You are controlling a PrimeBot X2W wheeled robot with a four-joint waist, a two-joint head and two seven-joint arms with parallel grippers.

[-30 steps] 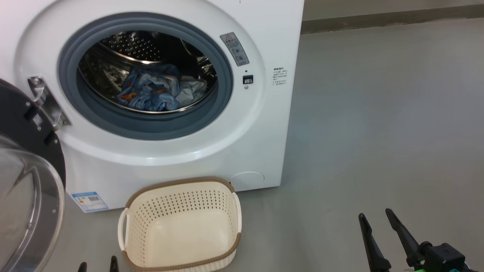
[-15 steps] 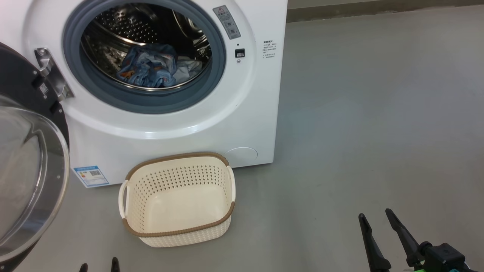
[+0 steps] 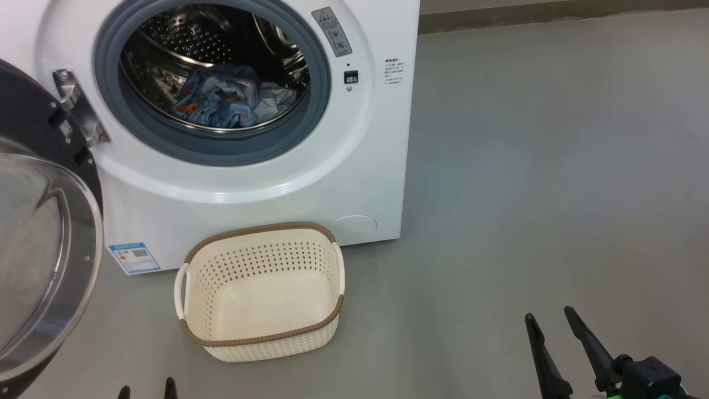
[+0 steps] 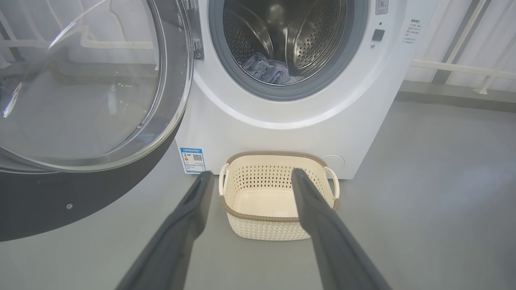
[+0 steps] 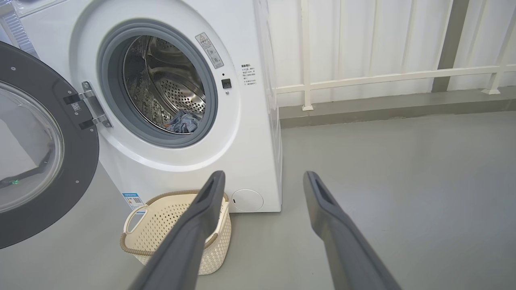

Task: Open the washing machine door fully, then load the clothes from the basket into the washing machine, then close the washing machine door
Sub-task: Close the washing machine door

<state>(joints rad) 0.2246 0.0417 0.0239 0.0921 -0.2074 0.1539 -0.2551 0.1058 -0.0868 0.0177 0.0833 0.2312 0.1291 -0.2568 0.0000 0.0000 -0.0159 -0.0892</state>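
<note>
The white washing machine [image 3: 310,183] stands with its door [image 3: 39,244] swung wide open to the left, glass bowl facing out. Blue printed and pale clothes [image 3: 221,102] lie inside the steel drum, also seen as clothes [image 4: 268,70] in the left wrist view. The cream basket [image 3: 260,244] sits on the floor before the machine with nothing in it. My left gripper [image 3: 145,389] shows just its fingertips at the bottom edge, open and holding nothing. My right gripper [image 3: 551,318] is open at the lower right, well away from the basket.
Grey floor [image 3: 543,183] stretches to the right of the machine. A white railing [image 5: 387,76] and a low kerb run along the back wall. The open door [image 4: 84,100] juts out on the left, near my left arm.
The head view has shifted so the machine and basket sit higher in the picture; that is camera movement. Both grippers keep their places and stay open.
</note>
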